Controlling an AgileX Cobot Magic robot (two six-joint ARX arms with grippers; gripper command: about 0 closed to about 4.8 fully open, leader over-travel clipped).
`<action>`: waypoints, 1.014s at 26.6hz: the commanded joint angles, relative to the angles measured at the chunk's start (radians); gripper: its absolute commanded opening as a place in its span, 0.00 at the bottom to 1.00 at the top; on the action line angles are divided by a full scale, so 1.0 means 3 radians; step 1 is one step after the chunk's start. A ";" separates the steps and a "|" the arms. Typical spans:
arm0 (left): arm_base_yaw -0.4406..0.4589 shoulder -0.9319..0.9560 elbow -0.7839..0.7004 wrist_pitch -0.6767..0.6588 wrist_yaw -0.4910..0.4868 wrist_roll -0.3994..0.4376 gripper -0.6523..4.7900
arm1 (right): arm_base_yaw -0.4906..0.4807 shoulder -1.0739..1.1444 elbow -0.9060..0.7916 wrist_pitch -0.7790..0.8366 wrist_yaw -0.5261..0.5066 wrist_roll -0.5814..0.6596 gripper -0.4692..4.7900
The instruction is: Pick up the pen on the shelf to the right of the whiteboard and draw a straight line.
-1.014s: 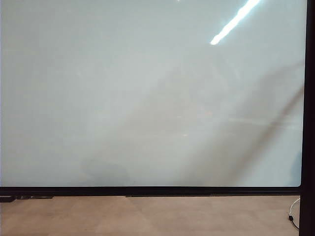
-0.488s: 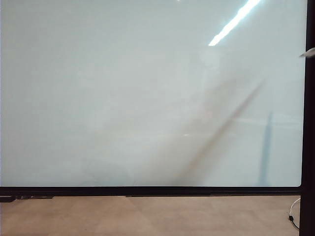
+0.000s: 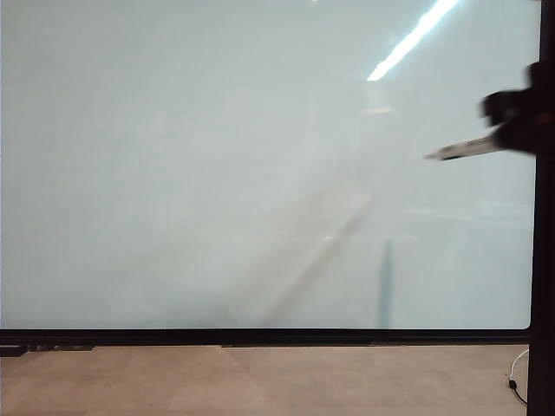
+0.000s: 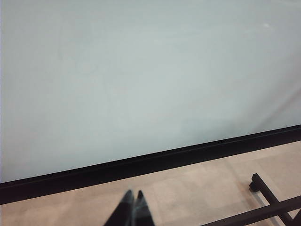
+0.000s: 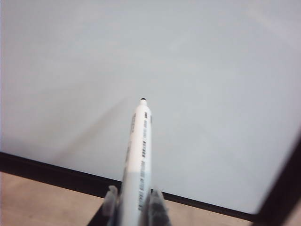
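Note:
The whiteboard [image 3: 260, 173] fills most of the exterior view, pale and glossy in a thin black frame, with no stroke on it. My right gripper [image 3: 512, 130] comes in from the right edge, dark and blurred, shut on the pen [image 3: 464, 148], whose dark tip points left in front of the board. In the right wrist view the pen [image 5: 138, 155] is a slim white marker with dark print, clamped between the right gripper [image 5: 133, 200] fingers, tip toward the whiteboard [image 5: 164, 70]. My left gripper [image 4: 132, 195] is shut with nothing in it, low before the whiteboard [image 4: 141, 80]. The shelf is out of view.
A tan floor [image 3: 260, 381] runs below the board's black bottom rail [image 3: 260, 336]. A cable [image 3: 516, 377] lies at the lower right. In the left wrist view a black stand bar [image 4: 268, 200] crosses the floor. A ceiling light reflects on the board [image 3: 412, 39].
My right gripper with the pen has swung in from the right edge, now well in front of the board. Its shadows on the board shifted left. The left gripper stays put.

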 commanded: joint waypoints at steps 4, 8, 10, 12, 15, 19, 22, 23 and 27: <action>-0.0003 0.0000 0.0011 0.0020 0.0018 0.0001 0.11 | 0.0526 0.1378 0.0425 0.1205 0.0156 -0.0025 0.08; -0.0004 0.0000 0.0011 0.0019 0.0017 0.0001 0.11 | 0.0736 0.1859 0.0697 0.1414 0.0090 -0.0024 0.08; -0.0004 0.0000 0.0013 0.0020 0.0018 0.0001 0.11 | 0.0783 0.2061 0.0828 0.1508 0.0028 -0.0023 0.08; -0.0004 0.0000 0.0011 0.0020 0.0015 0.0003 0.11 | 0.0785 0.2267 0.1010 0.1531 -0.0161 -0.0006 0.08; -0.0004 0.0000 0.0013 0.0020 0.0018 0.0003 0.11 | 0.0777 0.2412 0.1212 0.1530 -0.0389 -0.0008 0.08; -0.0004 0.0000 0.0011 0.0019 0.0018 0.0003 0.11 | 0.0759 0.2495 0.1359 0.1525 -0.0693 -0.0009 0.08; -0.0004 0.0000 0.0011 0.0019 0.0019 0.0003 0.11 | 0.0755 0.2558 0.1432 0.1494 -0.0764 -0.0008 0.08; -0.0004 0.0000 0.0013 0.0019 0.0018 0.0004 0.11 | 0.0754 0.2579 0.1446 0.1489 -0.0816 -0.0008 0.08; -0.0004 0.0000 0.0011 0.0018 0.0019 0.0004 0.11 | 0.0682 0.2665 0.1493 0.1465 -0.1050 0.0066 0.08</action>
